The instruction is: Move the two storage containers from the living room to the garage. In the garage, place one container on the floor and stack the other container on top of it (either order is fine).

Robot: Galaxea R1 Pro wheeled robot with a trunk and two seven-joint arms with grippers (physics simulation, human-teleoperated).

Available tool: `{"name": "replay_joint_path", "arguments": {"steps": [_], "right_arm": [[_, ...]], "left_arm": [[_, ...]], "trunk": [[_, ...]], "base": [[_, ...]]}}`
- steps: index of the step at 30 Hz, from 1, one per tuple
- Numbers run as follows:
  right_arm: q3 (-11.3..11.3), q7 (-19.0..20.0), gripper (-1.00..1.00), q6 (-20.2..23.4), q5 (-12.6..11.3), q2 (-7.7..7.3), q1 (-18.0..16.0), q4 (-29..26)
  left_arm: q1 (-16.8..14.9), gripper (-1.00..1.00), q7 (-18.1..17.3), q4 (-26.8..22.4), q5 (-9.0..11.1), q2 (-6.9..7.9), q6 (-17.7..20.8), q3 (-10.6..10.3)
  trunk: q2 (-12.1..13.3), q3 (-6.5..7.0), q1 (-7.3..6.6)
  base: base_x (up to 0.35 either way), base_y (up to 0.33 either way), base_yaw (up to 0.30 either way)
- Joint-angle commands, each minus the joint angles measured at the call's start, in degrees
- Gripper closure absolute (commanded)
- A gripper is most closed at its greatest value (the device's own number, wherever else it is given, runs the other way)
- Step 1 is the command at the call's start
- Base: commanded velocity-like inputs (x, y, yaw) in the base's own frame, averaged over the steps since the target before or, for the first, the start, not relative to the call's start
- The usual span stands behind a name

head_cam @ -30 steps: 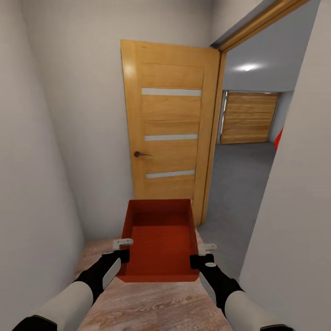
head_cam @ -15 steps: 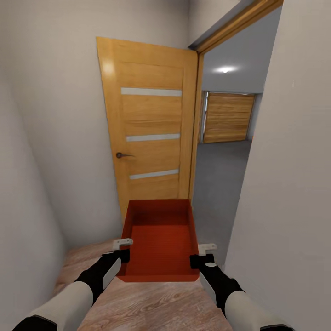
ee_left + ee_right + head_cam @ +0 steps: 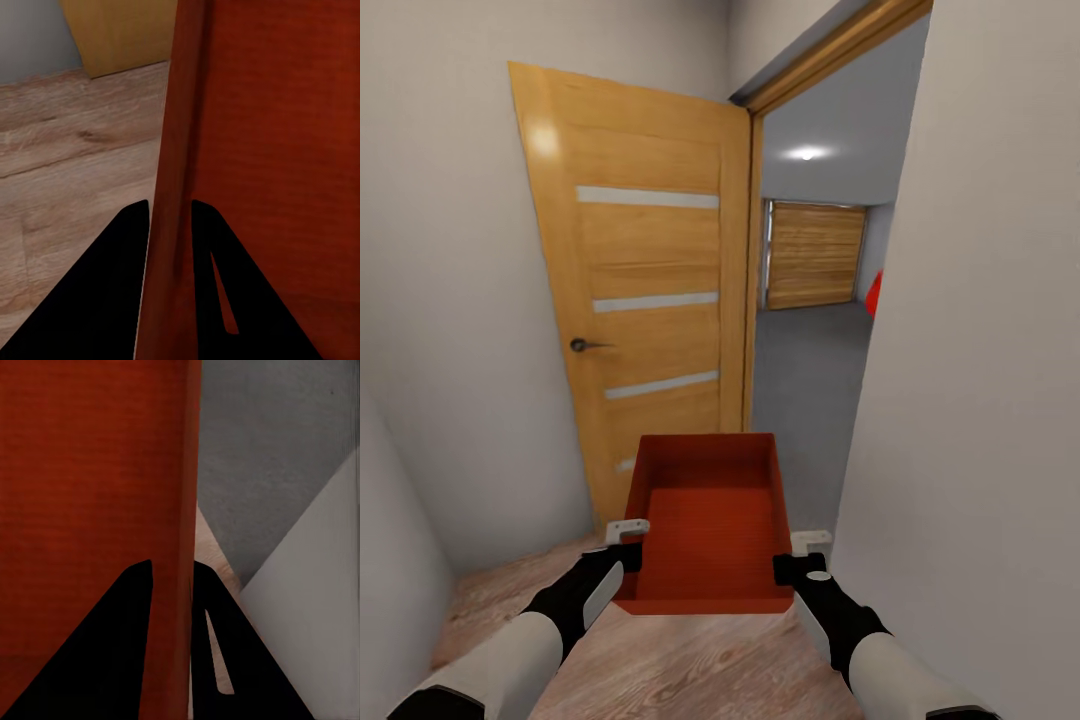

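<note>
No writing, label, brand, number or sign can be read anywhere: the wooden door, the red bin, the white walls and the far plank door are all plain.

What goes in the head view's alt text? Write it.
Both grippers, left and right, hold an orange-red storage container by its side walls over wood plank flooring. Ahead, an open wooden door leads to a grey-floored garage.

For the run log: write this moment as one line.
place: hallway, open wooden door | held: orange-red open-topped plastic bin, empty | left gripper: shut on bin wall | right gripper: shut on bin wall | ahead: grey garage floor
</note>
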Motion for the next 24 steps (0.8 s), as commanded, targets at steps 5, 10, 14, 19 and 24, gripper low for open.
{"name": "replay_joint_path", "arguments": {"steps": [5,10,14,19,24], "right_arm": [[0.5,0.8,1.0,0.4,-0.1,-0.01,0.0,-0.2],[0.5,0.8,1.0,0.4,-0.1,0.0,0.0,-0.2],[0.5,0.8,1.0,0.5,-0.1,-0.01,0.0,-0.2],[0.5,0.8,1.0,0.5,-0.1,-0.02,0.0,-0.2],[0.5,0.8,1.0,0.2,-0.1,-0.03,0.0,-0.2]], "left_arm": [[-0.1,1.0,1.2,-0.2,-1.1,0.07,0.5,4.3],[-0.1,1.0,1.2,-0.2,-1.1,0.07,0.5,4.3],[-0.1,1.0,1.1,-0.2,-1.1,0.07,0.5,4.3],[-0.1,1.0,1.1,-0.2,-1.1,0.07,0.5,4.3],[-0.1,1.0,1.1,-0.2,-1.1,0.07,0.5,4.3]], "trunk": [[-0.1,-0.08,0.03],[-0.1,-0.08,0.03],[-0.1,-0.08,0.03],[-0.1,-0.08,0.03],[-0.1,-0.08,0.03]], "base": [[0.247,0.194,-0.242],[0.248,0.195,-0.242],[0.248,0.195,-0.151],[0.248,0.195,-0.032],[0.248,0.195,-0.003]]}}
